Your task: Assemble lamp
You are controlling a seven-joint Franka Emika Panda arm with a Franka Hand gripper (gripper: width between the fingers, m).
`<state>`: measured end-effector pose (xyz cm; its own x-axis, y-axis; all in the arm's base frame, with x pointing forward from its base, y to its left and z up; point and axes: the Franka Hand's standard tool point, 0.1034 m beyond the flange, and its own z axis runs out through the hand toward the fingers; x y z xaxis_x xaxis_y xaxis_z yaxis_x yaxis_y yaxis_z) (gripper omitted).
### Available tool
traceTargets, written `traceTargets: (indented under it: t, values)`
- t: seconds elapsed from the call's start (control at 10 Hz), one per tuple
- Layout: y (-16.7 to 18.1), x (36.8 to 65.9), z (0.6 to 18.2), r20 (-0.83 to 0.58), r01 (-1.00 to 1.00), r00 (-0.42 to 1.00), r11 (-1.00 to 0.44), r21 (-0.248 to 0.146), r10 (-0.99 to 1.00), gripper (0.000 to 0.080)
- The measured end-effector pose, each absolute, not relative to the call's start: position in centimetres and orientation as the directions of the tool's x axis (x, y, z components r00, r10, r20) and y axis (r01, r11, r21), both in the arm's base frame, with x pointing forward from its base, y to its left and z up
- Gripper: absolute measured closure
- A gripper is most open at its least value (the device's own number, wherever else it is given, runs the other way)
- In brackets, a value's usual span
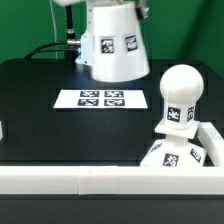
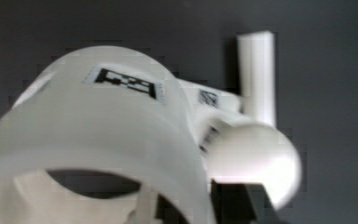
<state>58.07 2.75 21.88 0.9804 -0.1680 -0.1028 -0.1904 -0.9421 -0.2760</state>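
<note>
The shade [image 1: 113, 45] hangs in the air above the black table [image 1: 35, 105], held at its top by the gripper [image 1: 100, 5], whose fingers are mostly cut off by the frame. The bulb [image 1: 178, 98] stands upright on the base [image 1: 172, 152] at the exterior view's right, against the white rail [image 1: 60, 180]. The marker board [image 1: 102, 99] lies flat to the left of the base in that view, with bare table around it.

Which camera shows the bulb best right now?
The exterior view: the bulb stands upright on the base at that view's right, its round head and tagged stem clear. The wrist view shows its round head blurred, the bulb partly hidden behind the shade.
</note>
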Motion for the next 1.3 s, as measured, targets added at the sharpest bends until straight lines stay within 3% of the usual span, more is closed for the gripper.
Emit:
traceTargets:
  t: [0.2, 0.4, 0.7, 1.0, 1.3]
  values:
    - [5.0, 60.7, 23.7, -0.103, -0.216, 0.975, -0.935, -0.282, -0.195, 0.0755]
    - [7.1, 62.6, 24.0, -0.104, -0.246, 0.969, -0.927, -0.283, -0.225, 0.0755]
    - [9.4, 62.8, 20.9, -0.135, -0.260, 0.964, -0.927, -0.269, -0.231, 0.0755]
    - [8.7, 60.2, 16.6, -0.157, -0.272, 0.958, -0.932, -0.241, -0.239, 0.0755]
    - [8.4, 59.9, 15.2, -0.146, -0.271, 0.959, -0.934, -0.233, -0.242, 0.0755]
